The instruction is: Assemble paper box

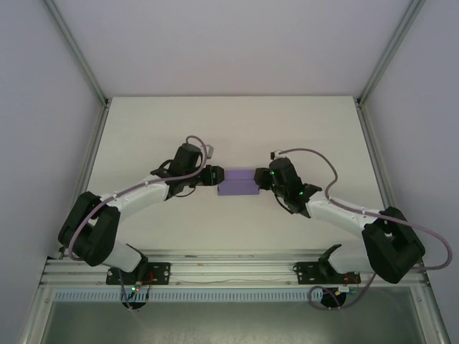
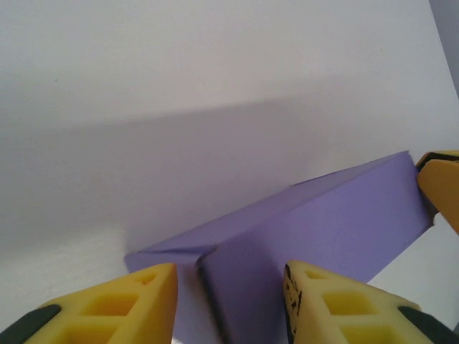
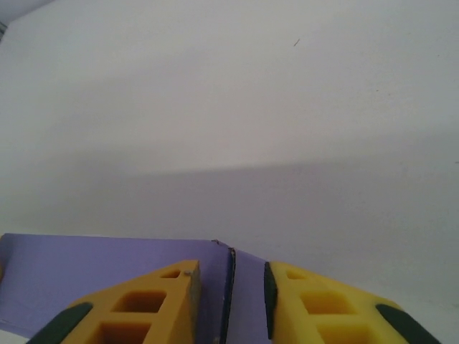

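The paper box is a small lavender-purple rectangular box in the middle of the table, spanning the gap between both grippers. My left gripper is at its left end and my right gripper at its right end. In the left wrist view the yellow fingers straddle one end of the paper box, and the left gripper is open around it. The other arm's yellow finger shows at the far end. In the right wrist view the right gripper is partly open around the end of the paper box, where a dark seam runs between the pads.
The white table stretches behind the box to a white back wall. Metal frame posts rise at both rear corners. The arms' bases are bolted to a rail at the near edge.
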